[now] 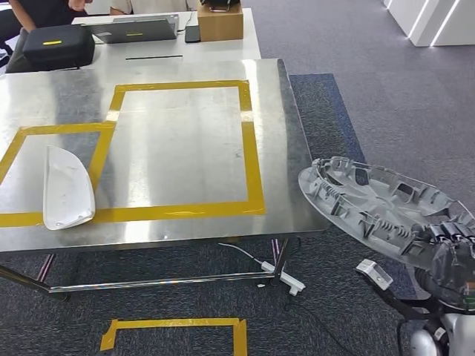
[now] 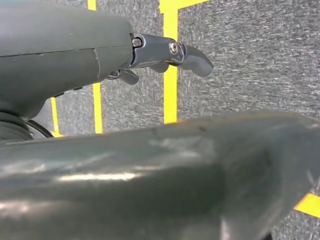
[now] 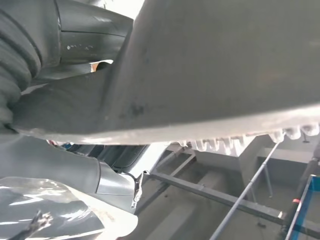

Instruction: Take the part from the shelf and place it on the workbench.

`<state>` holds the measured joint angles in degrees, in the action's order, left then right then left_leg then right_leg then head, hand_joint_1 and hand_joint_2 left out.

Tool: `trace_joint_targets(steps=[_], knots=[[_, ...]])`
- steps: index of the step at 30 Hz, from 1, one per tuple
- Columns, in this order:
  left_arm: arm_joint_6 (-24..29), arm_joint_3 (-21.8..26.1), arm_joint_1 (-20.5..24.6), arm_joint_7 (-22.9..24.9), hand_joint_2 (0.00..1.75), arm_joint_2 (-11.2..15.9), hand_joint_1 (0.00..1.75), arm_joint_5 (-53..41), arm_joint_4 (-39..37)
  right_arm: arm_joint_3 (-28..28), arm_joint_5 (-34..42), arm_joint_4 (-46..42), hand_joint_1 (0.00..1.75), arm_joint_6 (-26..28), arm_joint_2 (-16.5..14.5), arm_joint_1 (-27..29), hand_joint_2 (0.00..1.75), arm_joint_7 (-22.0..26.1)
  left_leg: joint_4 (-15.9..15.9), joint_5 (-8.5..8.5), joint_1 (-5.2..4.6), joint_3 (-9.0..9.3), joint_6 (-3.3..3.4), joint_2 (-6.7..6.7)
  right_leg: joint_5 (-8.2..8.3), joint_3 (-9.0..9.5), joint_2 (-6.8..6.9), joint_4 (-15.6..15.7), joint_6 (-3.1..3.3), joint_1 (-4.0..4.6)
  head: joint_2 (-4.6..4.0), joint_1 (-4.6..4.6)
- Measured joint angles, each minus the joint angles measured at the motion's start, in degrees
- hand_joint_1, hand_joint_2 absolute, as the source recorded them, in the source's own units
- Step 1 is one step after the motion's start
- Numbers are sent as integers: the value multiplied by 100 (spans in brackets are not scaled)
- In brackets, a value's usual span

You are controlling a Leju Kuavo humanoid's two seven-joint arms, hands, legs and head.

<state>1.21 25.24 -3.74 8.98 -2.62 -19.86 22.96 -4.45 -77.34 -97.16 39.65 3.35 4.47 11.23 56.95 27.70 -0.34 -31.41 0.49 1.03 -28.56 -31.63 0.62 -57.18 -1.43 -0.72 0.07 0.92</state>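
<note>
While gripped, the part (image 1: 376, 202) fills the right robot hand (image 1: 450, 248).

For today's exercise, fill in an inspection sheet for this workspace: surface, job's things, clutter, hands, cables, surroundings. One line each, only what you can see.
Surface: metal workbench, marked with yellow tape squares.
Job's things: grey round part held off the bench's right edge; white curved part lying on the bench.
Clutter: nothing seen on the bench.
Hands: right hand grips the grey part; left hand holds nothing, over taped floor.
Cables: white cable and adapter on the floor under the bench.
Surroundings: grey carpet; desk behind with laptop, black case, cardboard box.
</note>
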Motion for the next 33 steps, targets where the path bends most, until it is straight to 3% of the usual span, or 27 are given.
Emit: trace_joint_targets(steps=[6, 17, 33], knots=[[-54, 128, -5, 3, 0, -13, 0, -176, 4, 128, -90, 223, 175, 0, 175, -241, 175, -65, 0, 0, 0, -5, 0, 0, 1, -4, -4, -1, 0, 0, 0, 0], [-120, 335, 189, -253, 0, 7, 0, -858, -91, 857, -731, 1018, 175, 0, 713, -1509, 175, -612, 4, -10, -1, -9, 7, 0, 13, -7, -5, -1, -9, -3, 0, 0], [-77, 376, 300, -302, 0, 87, 0, -1163, -287, 1644, -956, 1794, 175, 0, 871, -2343, 175, -1013, 5, -10, -1, -20, 7, 0, 13, -17, -4, -1, -9, -2, 0, -1]])
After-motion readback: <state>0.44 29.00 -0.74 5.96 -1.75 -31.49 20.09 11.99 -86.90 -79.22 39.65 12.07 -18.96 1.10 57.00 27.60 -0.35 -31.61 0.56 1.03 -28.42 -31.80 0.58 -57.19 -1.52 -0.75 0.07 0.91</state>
